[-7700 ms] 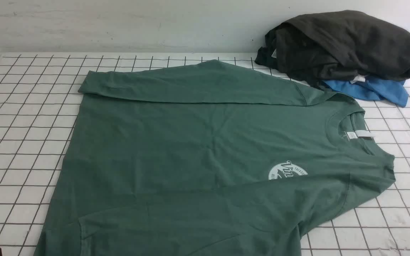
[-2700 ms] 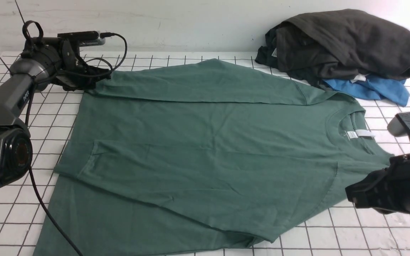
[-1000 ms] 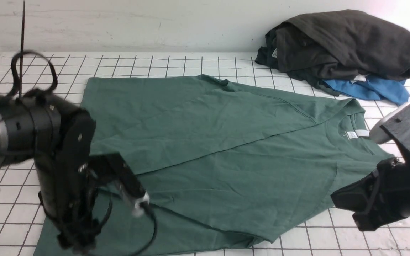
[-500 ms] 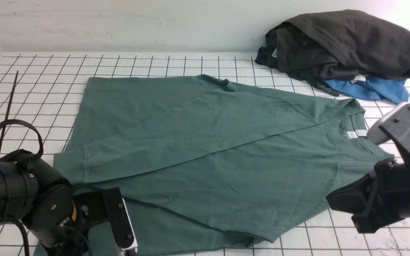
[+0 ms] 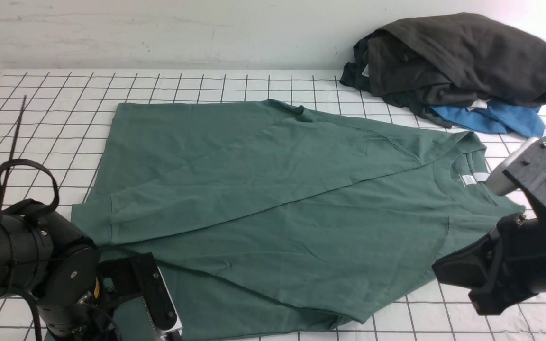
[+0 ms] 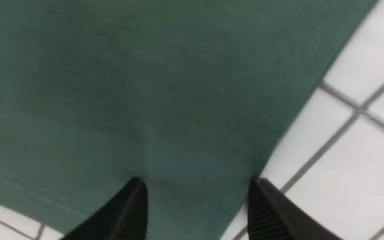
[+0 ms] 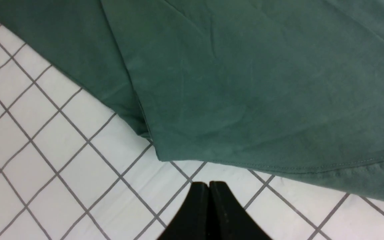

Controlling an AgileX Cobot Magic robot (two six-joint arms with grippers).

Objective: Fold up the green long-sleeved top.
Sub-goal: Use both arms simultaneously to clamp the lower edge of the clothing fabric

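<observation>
Status: the top lies flat on the table, collar end toward my right, with the dark heap just beyond its collar.

Both sleeves look folded inward. A far panel lies slantwise across the body, a near panel runs under it from my side, and no sleeve trails loose (the chest logo is covered). I judge the lengthwise folds of the body still to do, and the slant leaves the package uneven. What is left, as I read it, is to fold the near side over lengthwise, then bring the hem end over toward the collar, once or twice.

Left gripper: jaws spread and empty, poised over the top's near hem corner. One finger is above cloth and the other at the cloth's edge; I cannot tell whether they touch it.

Right gripper: jaws pressed together on nothing, over bare table just beside the top's near edge at the shoulder end.
</observation>
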